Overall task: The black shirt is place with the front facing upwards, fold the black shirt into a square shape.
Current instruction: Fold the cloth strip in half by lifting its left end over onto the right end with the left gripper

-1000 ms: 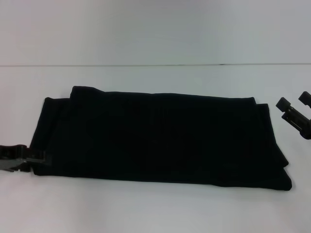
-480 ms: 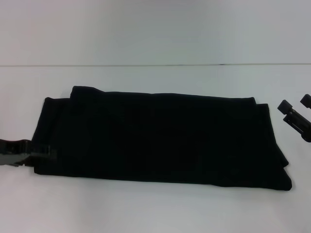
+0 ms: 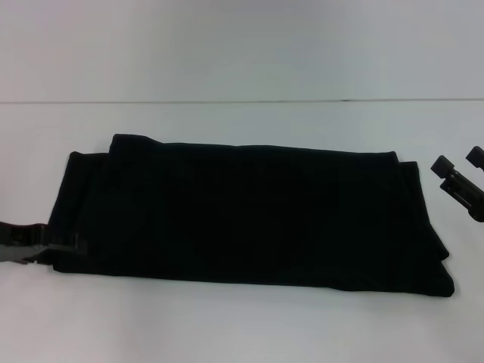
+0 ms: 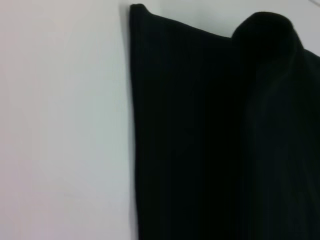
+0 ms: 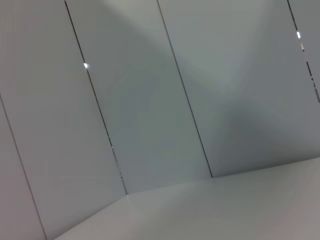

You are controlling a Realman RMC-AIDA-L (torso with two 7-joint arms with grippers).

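The black shirt lies flat on the white table, folded into a long band running left to right, with no lettering showing. My left gripper is low on the table at the shirt's near-left corner, touching its edge. In the left wrist view the shirt fills the picture's right half, one straight folded edge against the bare table. My right gripper hangs open just off the shirt's far-right corner, apart from the cloth and holding nothing.
A pale wall rises behind the table's far edge. The right wrist view shows only grey wall panels and a strip of table surface.
My left gripper slid right onto the shirt's near-left corner, then eased back a little. The right gripper drifted slightly right. The shirt has not moved.
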